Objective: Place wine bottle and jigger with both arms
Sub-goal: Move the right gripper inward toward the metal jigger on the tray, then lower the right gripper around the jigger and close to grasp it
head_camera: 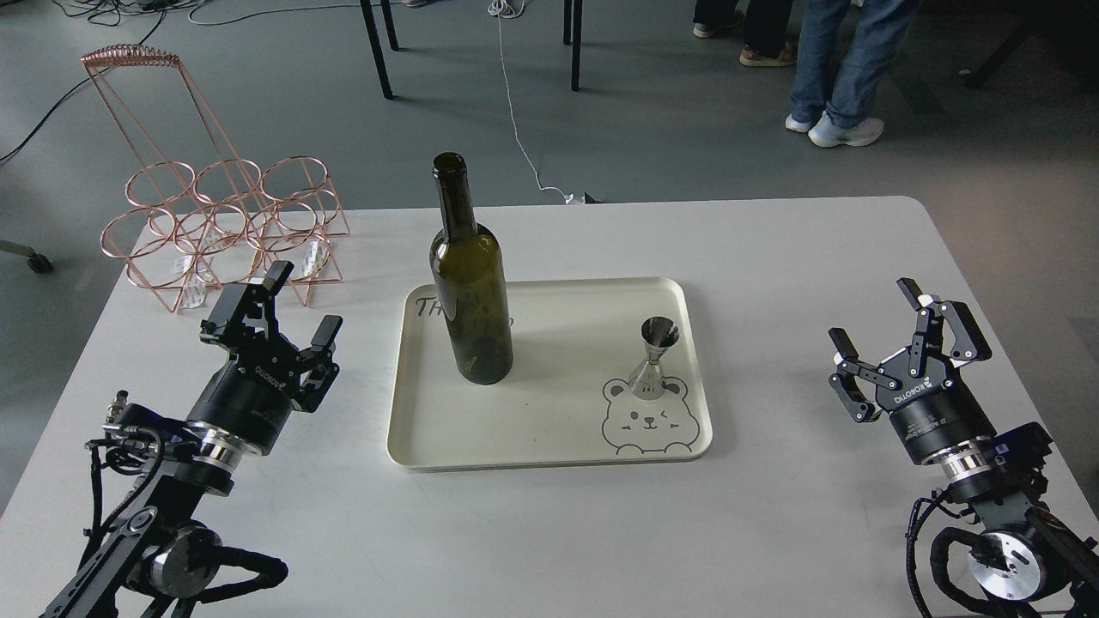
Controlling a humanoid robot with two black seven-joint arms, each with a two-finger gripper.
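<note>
Bottle (pixel 470 283), jigger (pixel 652 358) upright on tray (pixel 549 446), between both sets of fingers; left fingers (pixel 292 309), right fingers (pixel 884 322) spread wide, empty, well apart from them.

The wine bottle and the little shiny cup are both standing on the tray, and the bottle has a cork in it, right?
Not quite. The wine bottle has no cork: the head view shows its mouth open. The rest is right: it and the jigger both stand upright on the tray.
</note>
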